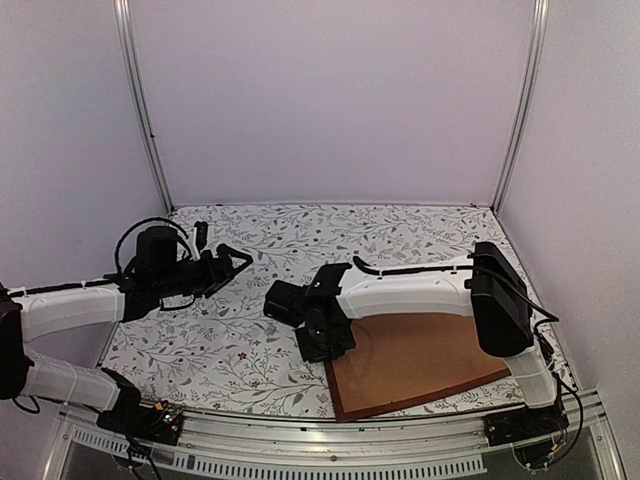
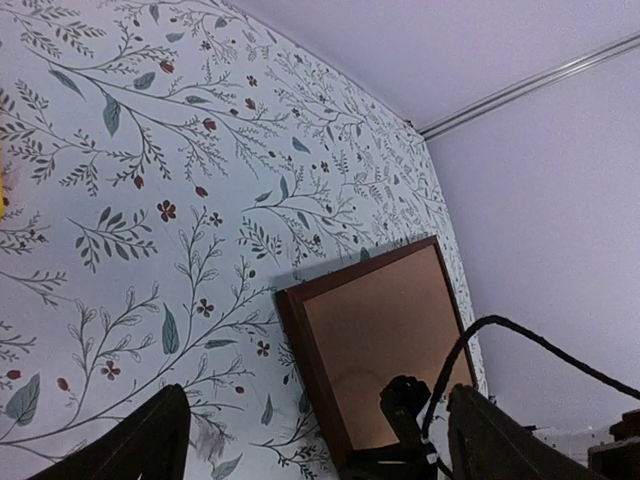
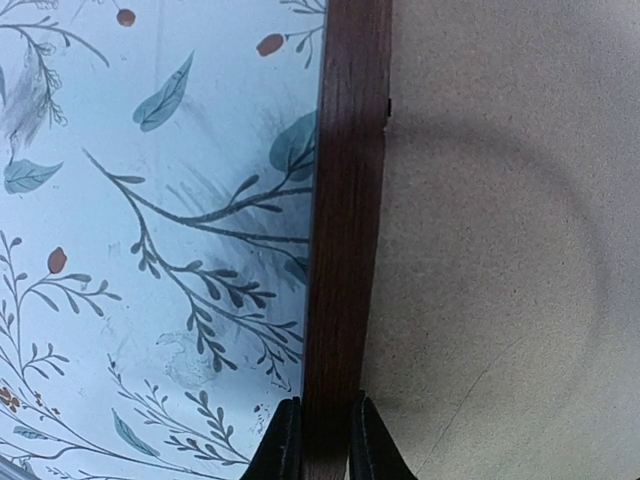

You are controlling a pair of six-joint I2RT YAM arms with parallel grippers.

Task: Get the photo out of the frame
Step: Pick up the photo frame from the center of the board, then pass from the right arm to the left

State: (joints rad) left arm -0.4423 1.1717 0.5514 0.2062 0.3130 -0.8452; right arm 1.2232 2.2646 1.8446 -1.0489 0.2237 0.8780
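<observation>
the left claw (image 1: 238, 260) hangs with its jaws wide apart and empty above the white floral-patterned surface (image 1: 300, 235), well apart from the work. further right, the right claw (image 3: 322, 445) is pinched closed on the left-hand rail of the thin dark reddish-brown wooden frame (image 3: 345, 200), which lies face down at the near right of the surface. its plain brown backing board (image 1: 420, 355) sits in place, so the photo is hidden, presumably beneath it. the task looks barely begun: board, then print, are yet to come out.
</observation>
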